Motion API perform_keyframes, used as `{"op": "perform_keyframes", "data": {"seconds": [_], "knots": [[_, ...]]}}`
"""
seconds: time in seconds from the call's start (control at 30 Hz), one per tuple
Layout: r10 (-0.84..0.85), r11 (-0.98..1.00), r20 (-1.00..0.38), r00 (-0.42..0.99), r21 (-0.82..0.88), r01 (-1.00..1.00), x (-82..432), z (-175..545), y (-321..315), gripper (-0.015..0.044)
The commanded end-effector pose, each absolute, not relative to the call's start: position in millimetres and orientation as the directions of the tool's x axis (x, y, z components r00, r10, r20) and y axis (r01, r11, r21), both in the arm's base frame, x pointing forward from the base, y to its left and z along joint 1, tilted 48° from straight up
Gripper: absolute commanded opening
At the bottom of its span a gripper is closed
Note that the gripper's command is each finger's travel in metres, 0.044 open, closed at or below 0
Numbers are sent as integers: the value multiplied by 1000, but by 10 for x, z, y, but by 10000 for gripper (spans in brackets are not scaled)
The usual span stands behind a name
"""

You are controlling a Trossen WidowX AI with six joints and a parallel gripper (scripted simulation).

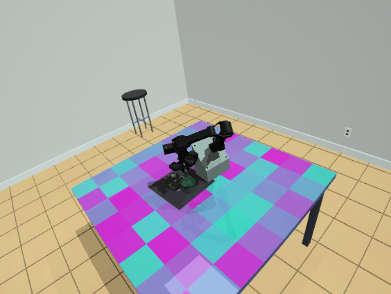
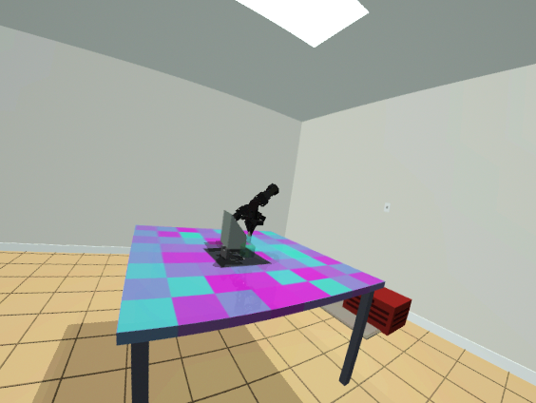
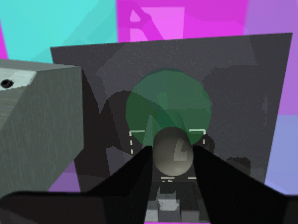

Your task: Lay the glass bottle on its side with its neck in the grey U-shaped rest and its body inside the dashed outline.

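Your gripper (image 1: pixel 186 170) (image 2: pixel 250 233) (image 3: pixel 172 151) points down and is closed on the glass bottle (image 1: pixel 188 182) (image 2: pixel 249 248) (image 3: pixel 168 100), with a finger on either side of its slim upper end. The bottle stands upright beneath it, the rounded, pale-brown top facing your wrist camera and the wide green body below. You have it over the dark mat (image 1: pixel 180 204) (image 2: pixel 257 260) (image 3: pixel 240 65), not yet lying down; whether its base touches the mat, you can't tell from these views. In the wrist view, the dashed outline (image 1: pixel 177 190) (image 3: pixel 132 143) shows partly behind the bottle's top and your fingers, with the green body largely past the outline's far edge. The grey rest (image 1: pixel 172 175) (image 2: pixel 225 254) (image 3: pixel 169 204) sits at the opposite end of the outline, partly hidden, and no neck lies in it. Near the bottle, to the left in your wrist view, rises a grey angular block (image 1: pixel 216 169) (image 2: pixel 228 233) (image 3: pixel 60 112). Your black arm (image 1: pixel 197 137) (image 2: pixel 260 201) reaches above the checkered table (image 1: pixel 239 222) (image 2: pixel 285 288) (image 3: pixel 185 15). Farther out, you have a round stool (image 1: pixel 134 94) by the wall and a red slatted crate (image 2: pixel 398 311) beyond the table.
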State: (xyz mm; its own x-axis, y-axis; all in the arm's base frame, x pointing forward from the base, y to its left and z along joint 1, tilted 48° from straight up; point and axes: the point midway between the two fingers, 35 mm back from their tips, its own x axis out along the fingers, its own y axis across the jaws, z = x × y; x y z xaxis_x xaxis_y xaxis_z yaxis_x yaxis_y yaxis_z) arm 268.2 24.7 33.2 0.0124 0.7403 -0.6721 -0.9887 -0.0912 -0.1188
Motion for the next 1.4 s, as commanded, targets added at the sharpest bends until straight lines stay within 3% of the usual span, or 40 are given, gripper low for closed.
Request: {"op": "perform_keyframes", "data": {"seconds": [0.0, 1.37], "knots": [[738, -96, -675, 12, -123, -988, 2685, 325, 242, 105], [790, -92, -613, 1, -120, -989, 2737, 127, -34, 105]]}}
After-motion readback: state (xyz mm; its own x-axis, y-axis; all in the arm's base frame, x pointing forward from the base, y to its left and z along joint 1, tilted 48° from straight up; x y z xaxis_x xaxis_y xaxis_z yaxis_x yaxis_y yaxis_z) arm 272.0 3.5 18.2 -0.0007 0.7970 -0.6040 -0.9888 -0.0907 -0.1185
